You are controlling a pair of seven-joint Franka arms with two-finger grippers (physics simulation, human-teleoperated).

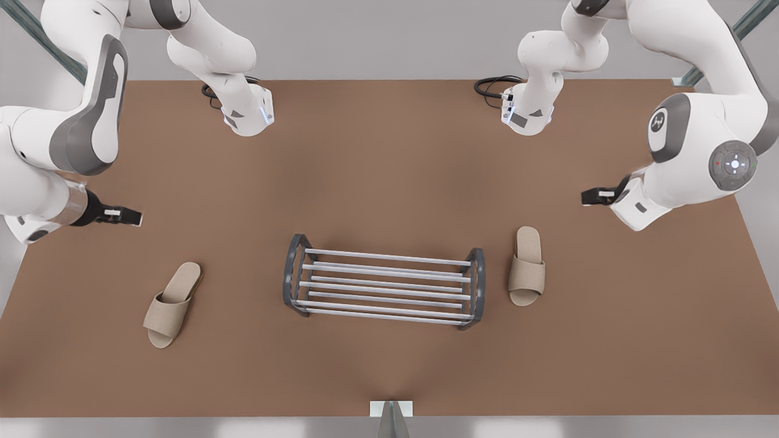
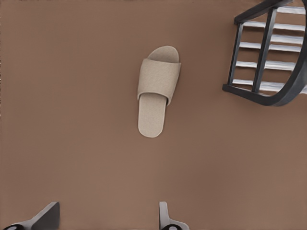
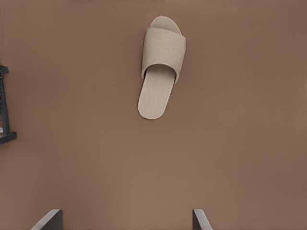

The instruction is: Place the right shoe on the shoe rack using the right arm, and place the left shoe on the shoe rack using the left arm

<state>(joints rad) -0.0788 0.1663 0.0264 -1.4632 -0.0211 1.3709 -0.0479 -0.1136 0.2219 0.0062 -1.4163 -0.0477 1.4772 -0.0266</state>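
The shoe rack (image 1: 293, 274) stands mid-table, its silver bars bare. The right shoe (image 1: 173, 304), a tan slide slipper, lies flat toward the front view's left, more than a shoe length from the rack. My right gripper (image 1: 125, 216) hovers open behind it, and its wrist view shows the shoe (image 3: 160, 67) ahead of the gripper (image 3: 124, 221). The left shoe (image 1: 526, 266) lies close beside the rack's other end. My left gripper (image 1: 593, 196) hovers open behind it. In its wrist view the shoe (image 2: 158, 88) is beside the rack end (image 2: 264, 52) and ahead of the gripper (image 2: 105, 218).
The brown table (image 1: 389, 182) spreads wide around the rack. White arm links (image 1: 246, 112) (image 1: 526, 115) with black cables hang over its back edge. A small grey mount (image 1: 391, 410) sits at the front edge. A sliver of the rack (image 3: 4, 110) shows in the right wrist view.
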